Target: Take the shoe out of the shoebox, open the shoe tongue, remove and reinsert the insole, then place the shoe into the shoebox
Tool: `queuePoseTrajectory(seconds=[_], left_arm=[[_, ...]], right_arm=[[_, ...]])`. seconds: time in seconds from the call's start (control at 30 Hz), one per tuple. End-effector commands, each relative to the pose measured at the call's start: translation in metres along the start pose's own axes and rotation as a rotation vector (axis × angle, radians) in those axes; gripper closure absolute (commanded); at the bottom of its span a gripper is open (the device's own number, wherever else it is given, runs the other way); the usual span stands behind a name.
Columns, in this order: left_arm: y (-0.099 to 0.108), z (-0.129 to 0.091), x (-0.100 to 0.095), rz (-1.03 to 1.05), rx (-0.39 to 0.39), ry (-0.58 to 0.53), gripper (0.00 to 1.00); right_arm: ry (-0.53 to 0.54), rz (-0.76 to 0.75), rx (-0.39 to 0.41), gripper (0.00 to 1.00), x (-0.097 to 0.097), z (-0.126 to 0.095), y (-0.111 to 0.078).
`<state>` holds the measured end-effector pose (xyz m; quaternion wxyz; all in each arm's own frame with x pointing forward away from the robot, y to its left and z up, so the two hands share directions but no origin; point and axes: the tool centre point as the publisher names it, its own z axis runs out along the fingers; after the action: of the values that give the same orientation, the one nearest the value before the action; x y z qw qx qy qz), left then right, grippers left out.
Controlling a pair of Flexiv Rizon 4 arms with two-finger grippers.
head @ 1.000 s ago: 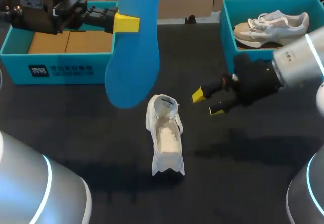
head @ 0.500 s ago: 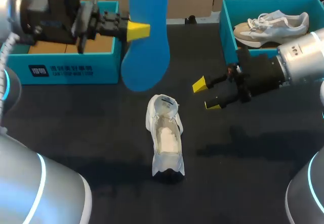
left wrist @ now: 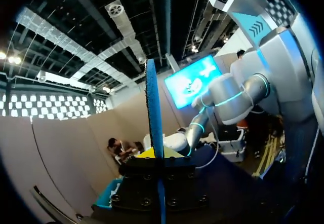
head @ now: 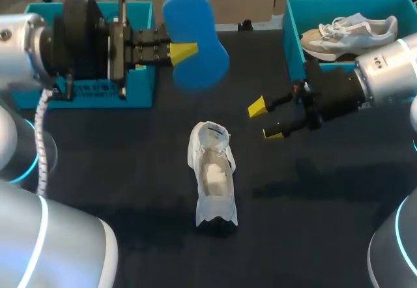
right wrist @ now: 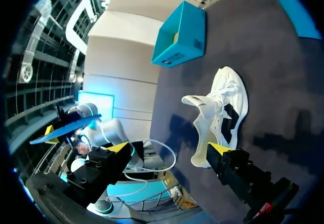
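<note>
A white shoe (head: 212,174) stands on the black table with its opening facing up; in the right wrist view the shoe (right wrist: 223,110) lies ahead of my right gripper. My left gripper (head: 184,50) is shut on a blue insole (head: 195,40), held high above the table beyond the shoe. In the left wrist view the insole (left wrist: 153,107) shows edge-on, pinched in that gripper (left wrist: 158,155). My right gripper (head: 265,120) hangs open to the right of the shoe, holding nothing. Its fingers (right wrist: 169,150) stand wide apart.
A teal shoebox (head: 140,83) sits at the back left, partly hidden behind my left arm. A second teal shoebox (head: 293,37) at the back right holds another sneaker (head: 348,32). The left box (right wrist: 182,34) also shows beyond the shoe in the right wrist view.
My left arm has rotated: the insole, which hung long and downward, now shows short and high. My right gripper shifted slightly, staying open.
</note>
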<state>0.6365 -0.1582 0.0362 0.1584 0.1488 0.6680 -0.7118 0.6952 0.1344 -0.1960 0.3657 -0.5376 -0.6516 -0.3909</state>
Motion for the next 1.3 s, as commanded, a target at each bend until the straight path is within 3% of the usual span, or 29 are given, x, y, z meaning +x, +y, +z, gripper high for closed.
queuePoseTrajectory(seconds=[0.03,0.27,0.37,0.83,1.07,1.2,1.3], left_arm=[[0.018,-0.002,-0.002,0.157,0.07,0.099,1.0],[0.032,-0.009,-0.024,0.342,0.001,0.2,1.0],[0.045,-0.013,-0.033,0.574,-0.039,0.241,1.0],[0.045,-0.013,-0.033,0.574,-0.039,0.241,1.0],[0.067,-0.009,-0.027,0.869,-0.05,0.299,1.0],[0.09,-0.01,-0.02,1.127,-0.122,0.346,1.0],[0.09,-0.01,-0.02,1.127,-0.122,0.346,1.0]], right_arm=[[-0.001,0.001,-0.001,0.0,0.0,0.001,0.0],[-0.001,0.001,-0.001,0.0,0.0,0.001,0.0],[-0.001,0.001,-0.001,0.0,0.0,0.001,0.0],[-0.001,0.001,-0.001,0.0,0.0,0.001,0.0],[0.086,-0.002,-0.093,0.0,0.017,-0.018,0.014],[0.138,0.016,-0.094,0.0,0.024,-0.023,0.018],[0.142,0.018,-0.093,0.0,0.025,-0.024,0.018]])
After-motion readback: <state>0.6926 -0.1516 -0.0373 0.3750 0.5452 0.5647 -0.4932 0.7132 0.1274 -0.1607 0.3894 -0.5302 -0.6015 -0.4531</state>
